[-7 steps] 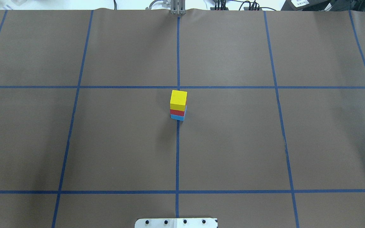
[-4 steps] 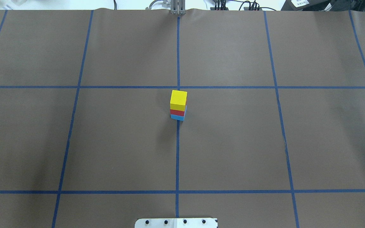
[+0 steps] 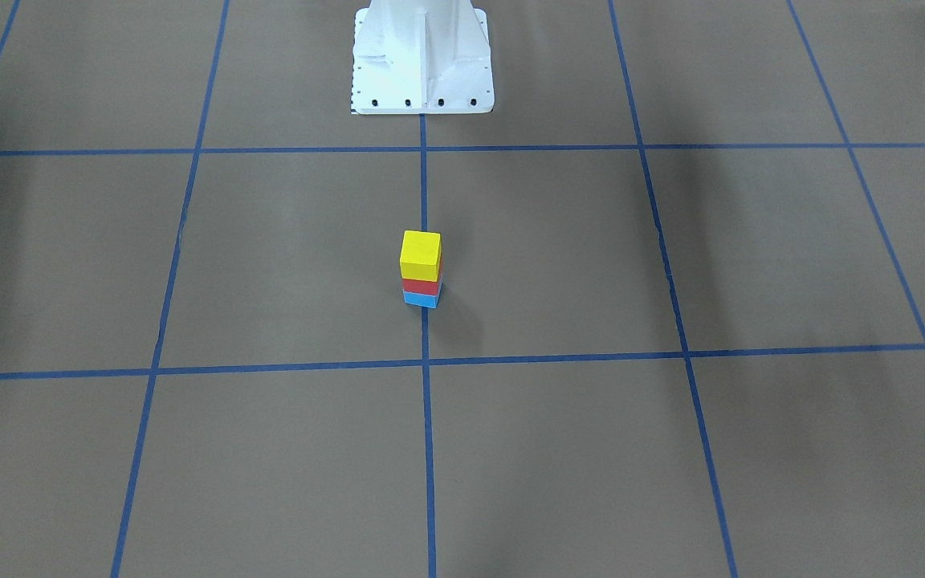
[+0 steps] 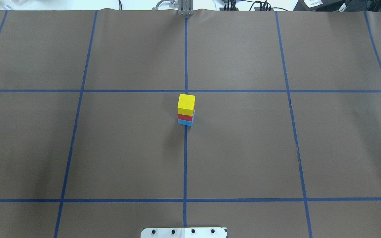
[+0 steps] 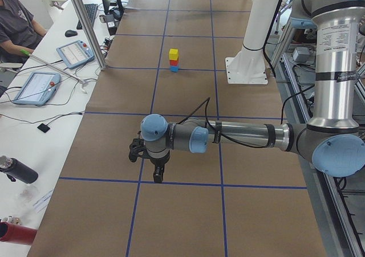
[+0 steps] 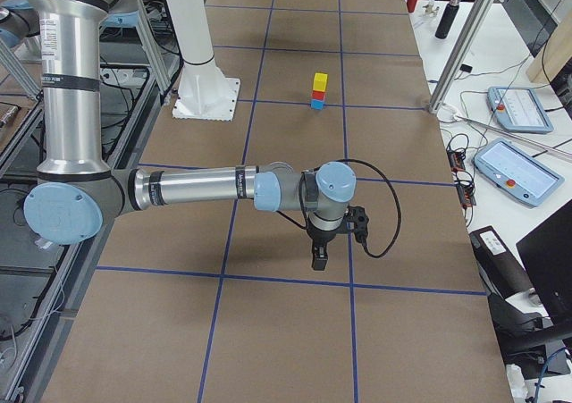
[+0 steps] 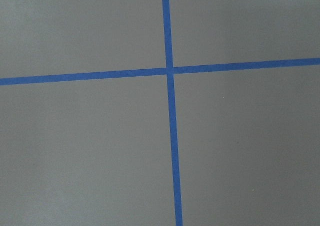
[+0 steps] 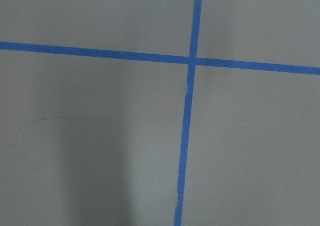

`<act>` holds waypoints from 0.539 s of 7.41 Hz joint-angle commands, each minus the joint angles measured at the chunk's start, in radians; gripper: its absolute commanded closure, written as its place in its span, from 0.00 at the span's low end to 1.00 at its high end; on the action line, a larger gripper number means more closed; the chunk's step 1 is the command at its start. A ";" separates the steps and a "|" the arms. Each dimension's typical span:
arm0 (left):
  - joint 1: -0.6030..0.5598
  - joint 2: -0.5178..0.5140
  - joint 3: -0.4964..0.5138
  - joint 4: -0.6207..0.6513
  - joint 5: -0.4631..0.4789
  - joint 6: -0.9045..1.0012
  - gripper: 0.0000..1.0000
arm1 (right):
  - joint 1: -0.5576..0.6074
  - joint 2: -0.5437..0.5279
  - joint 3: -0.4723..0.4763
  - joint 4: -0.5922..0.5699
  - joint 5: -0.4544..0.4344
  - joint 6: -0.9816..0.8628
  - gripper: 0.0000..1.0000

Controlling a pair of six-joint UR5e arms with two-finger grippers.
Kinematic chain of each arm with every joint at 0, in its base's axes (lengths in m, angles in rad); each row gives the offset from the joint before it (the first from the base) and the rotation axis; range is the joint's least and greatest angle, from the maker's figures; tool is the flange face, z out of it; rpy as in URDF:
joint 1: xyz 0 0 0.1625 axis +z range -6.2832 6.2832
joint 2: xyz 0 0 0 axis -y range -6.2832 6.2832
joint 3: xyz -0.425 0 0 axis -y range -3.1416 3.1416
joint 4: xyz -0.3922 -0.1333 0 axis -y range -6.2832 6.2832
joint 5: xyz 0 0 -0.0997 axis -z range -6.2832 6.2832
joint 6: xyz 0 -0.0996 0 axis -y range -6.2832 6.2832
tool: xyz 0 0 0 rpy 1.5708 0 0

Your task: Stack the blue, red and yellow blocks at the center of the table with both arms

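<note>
Blocks (image 4: 186, 110) sit in one upright stack at bench centre: blue block (image 4: 185, 122) on the bottom, red block (image 4: 185, 117) on it, yellow block (image 4: 186, 103) on top. The stack rests right on the middle tape line (image 4: 185, 158), just short of a tape crossing. It is well apart from both sets of my fingers.

My left fingers (image 5: 158, 173) point down over the bench (image 4: 243, 148), out toward its left end, on my left arm (image 5: 239, 134), which is stretched out low. My right fingers (image 6: 319, 256) mirror that at the right end, on my right arm (image 6: 197, 188). I can't tell whether either set is wide or narrow. Both wrist cameras see only a tape crossing on brown surface below the fingers.

Between each set of fingers and the stack lies brown bench with tape lines. The white pedestal (image 3: 422, 56) stands beside the stack on the base side, as far from my fingers as the stack. Off the bench, beyond my left fingers, is a side desk with two tablets (image 5: 35, 87), a dark bottle (image 5: 17, 169) and a seated person (image 5: 14, 20).
</note>
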 commanded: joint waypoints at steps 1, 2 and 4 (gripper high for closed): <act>-0.011 -0.015 -0.009 0.024 0.035 0.004 0.00 | -0.006 0.011 -0.002 0.002 0.002 0.069 0.00; -0.018 -0.008 -0.006 0.033 0.034 0.002 0.00 | -0.006 0.009 -0.001 0.002 0.003 0.065 0.00; -0.018 -0.011 -0.013 0.031 0.031 0.001 0.00 | -0.006 0.007 -0.001 0.002 0.002 0.063 0.00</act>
